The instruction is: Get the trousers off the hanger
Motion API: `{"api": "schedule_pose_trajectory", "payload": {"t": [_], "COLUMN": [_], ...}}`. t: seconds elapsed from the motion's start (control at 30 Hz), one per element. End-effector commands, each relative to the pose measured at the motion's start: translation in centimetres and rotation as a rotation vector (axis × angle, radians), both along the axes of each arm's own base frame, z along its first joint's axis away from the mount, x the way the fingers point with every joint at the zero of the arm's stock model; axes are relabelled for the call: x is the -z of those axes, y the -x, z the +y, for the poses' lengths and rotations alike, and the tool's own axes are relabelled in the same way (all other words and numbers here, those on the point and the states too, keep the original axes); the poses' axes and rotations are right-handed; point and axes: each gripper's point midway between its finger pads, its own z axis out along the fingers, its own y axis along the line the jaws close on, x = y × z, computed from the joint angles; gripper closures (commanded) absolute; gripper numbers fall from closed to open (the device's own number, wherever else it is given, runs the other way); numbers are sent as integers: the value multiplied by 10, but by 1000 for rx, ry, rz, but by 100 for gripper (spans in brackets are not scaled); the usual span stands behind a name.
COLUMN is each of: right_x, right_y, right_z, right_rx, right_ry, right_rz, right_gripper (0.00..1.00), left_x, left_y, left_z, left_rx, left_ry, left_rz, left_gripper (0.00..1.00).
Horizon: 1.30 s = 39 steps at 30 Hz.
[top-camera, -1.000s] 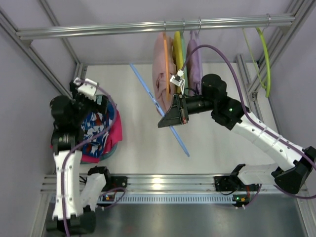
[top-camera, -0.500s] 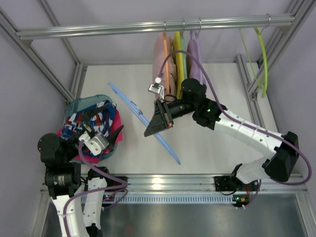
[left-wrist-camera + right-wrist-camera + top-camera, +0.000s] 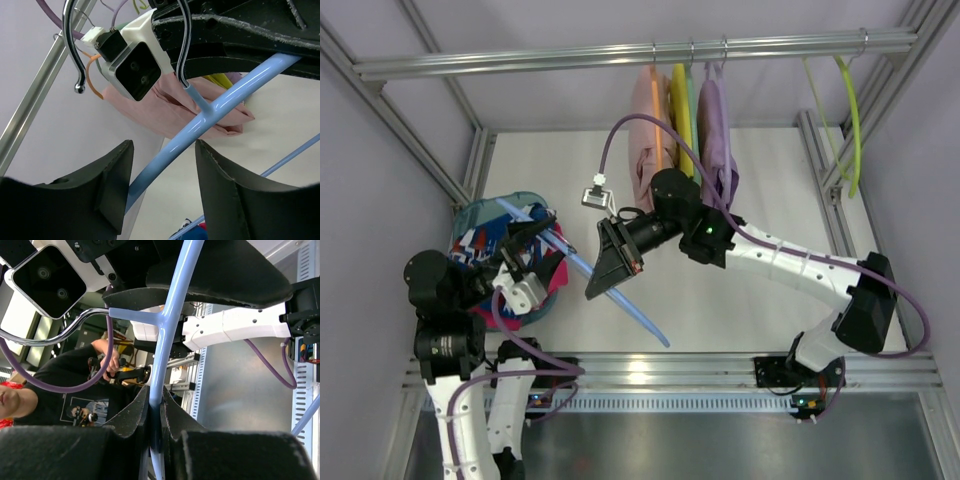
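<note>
Top view: thin light-blue plastic hanger (image 3: 582,268) lies on a slant over the white counter (image 3: 750,310), its far-left end over the small dark blue trousers with white and red print (image 3: 480,243). Trousers lie bunched on a plain magenta-pink garment (image 3: 552,272) at the left edge of the counter, beside the left arm. Whether the cloth touches the hanger cannot be told from above. Right hand (image 3: 156,407): its own camera shows both fingers pressed together on the hanger's thick bar, just below the junction where the metal hook (image 3: 65,332) branches off. Left hand (image 3: 163,165): its camera shows the fingers apart, the bar running up between them with a gap on each side. The top view shows these fingers apart too. The same camera catches the hanger's thin lower bar (image 3: 295,149) at right and a scrap of printed cloth at the bottom edge. At the far side, pink (image 3: 646,130), yellow (image 3: 680,105) and lilac (image 3: 712,125) garments hang from the metal rail (image 3: 520,58).
</note>
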Motion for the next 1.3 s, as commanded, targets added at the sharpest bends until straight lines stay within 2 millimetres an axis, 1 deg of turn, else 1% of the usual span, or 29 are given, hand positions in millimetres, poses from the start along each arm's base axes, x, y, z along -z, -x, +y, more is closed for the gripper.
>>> {"api": "schedule_pose_trajectory", "payload": {"t": [0.0, 0.1, 0.17, 0.23, 0.27, 0.3, 0.33, 0.37, 0.4, 0.47, 0.5, 0.53, 0.57, 0.6, 0.63, 0.67, 0.7, 0.73, 0.77, 0.8, 0.83, 0.87, 0.93, 0.97, 1.0, 1.07, 1.13, 1.2, 1.27], "right_x": [-39, -38, -33, -32, -29, -29, -30, -31, -28, -35, -26, -34, -36, -35, -40, -41, -37, -39, -36, -35, -38, -30, -26, -22, -20, -10, -2, 8, 18], "right_y": [11, 9, 0, -12, -13, -16, -19, -21, -23, -37, -47, -57, -64, -76, -82, -87, -96, -94, -95, -95, -92, -86, -84, -80, -81, -74, -64, -59, -55], "right_z": [-5, -7, -8, -8, -10, -10, -11, -12, -13, -16, -17, -21, -25, -26, -36, -42, -46, -56, -62, -67, -70, -79, -86, -92, -95, -101, -102, -102, -98], "right_rx": [-43, -34, 11, 56, 65, 75, 91, 100, 108, 169, 211, 250, 279, 327, 357, 384, 417, 421, 426, 418, 406, 383, 362, 348, 349, 320, 273, 247, 219], "right_ry": [-146, -141, -117, -118, -94, -90, -95, -97, -73, -83, -53, -50, -40, -36, 1, 17, 44, 78, 105, 114, 116, 159, 181, 203, 212, 245, 256, 277, 304], "right_rz": [-92, -109, -130, -158, -153, -160, -179, -191, -191, -251, -297, -338, -374, -459, -493, -537, -615, -638, -659, -694, -711, -704, -738, -741, -767, -766, -745, -737, -729], "right_gripper": [100, 100, 100, 100, 100, 97, 94, 90, 75, 54, 40, 37, 33, 21, 18, 17, 14, 12, 11, 4, 1, 0, 1, 1, 1, 1, 1, 1, 3], "left_x": [5, 9, 12, 12, 13, 13, 13, 12, 12, 12, 11, 12, 12, 13, 14, 15, 18, 20, 21, 24, 25, 28, 30, 31, 32, 34, 34, 36, 36], "left_y": [0, -1, -3, -4, -4, -4, -5, -5, -6, -8, -8, -9, -10, -10, -11, -12, -13, -14, -16, -19, -21, -25, -32, -37, -40, -44, -46, -47, -47], "left_z": [-3, -2, 0, 1, 1, 1, 1, 2, 2, 3, 3, 4, 4, 5, 5, 6, 6, 7, 8, 9, 10, 14, 18, 21, 23, 25, 27, 27, 27], "left_rx": [43, 31, 17, 11, 9, 8, 6, 3, 3, -8, -9, -14, -17, -20, -23, -26, -29, -32, -39, -45, -52, -76, -99, -121, -130, -139, -146, -145, -144], "left_ry": [-34, -42, -45, -52, -53, -56, -56, -60, -61, -62, -62, -62, -63, -64, -64, -66, -74, -79, -85, -96, -104, -112, -132, -145, -151, -167, -194, -213, -218], "left_rz": [-41, -51, -51, -62, -63, -68, -69, -75, -74, -75, -75, -74, -73, -73, -71, -72, -80, -83, -88, -98, -104, -104, -114, -120, -121, -128, -162, -184, -190], "left_gripper": [43, 50, 62, 84, 88, 90, 95, 97, 99, 100, 100, 100, 100, 100, 100, 100, 100, 100, 100, 100, 100, 100, 100, 100, 100, 100, 100, 100, 100]}}
